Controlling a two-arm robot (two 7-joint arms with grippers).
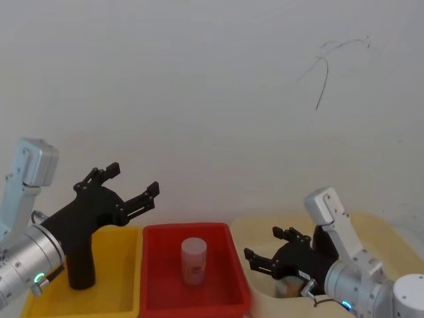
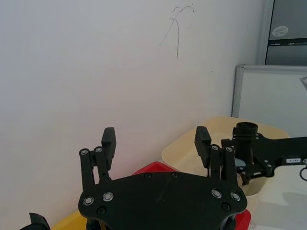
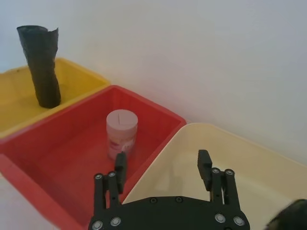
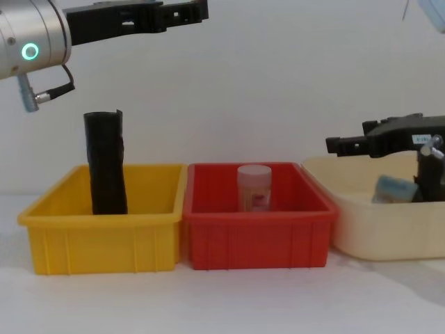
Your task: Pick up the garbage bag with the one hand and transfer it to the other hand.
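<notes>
One garbage bag (image 4: 105, 163) stands upright in the yellow bin (image 4: 104, 236). Beside it, the red bin (image 4: 257, 236) holds a pink jar (image 4: 254, 186), next to a cream tub (image 4: 375, 229). Left gripper (image 1: 129, 180) and right gripper (image 1: 268, 246) hover open, empty.

My arms are fat silver cylinders with glowing cyan rings. Each ends in a matte-black pincer with two long, silver-screwed fingers: left pincer (image 1: 130, 183) unmarked, right pincer (image 1: 270, 247) bearing a small white label.
</notes>
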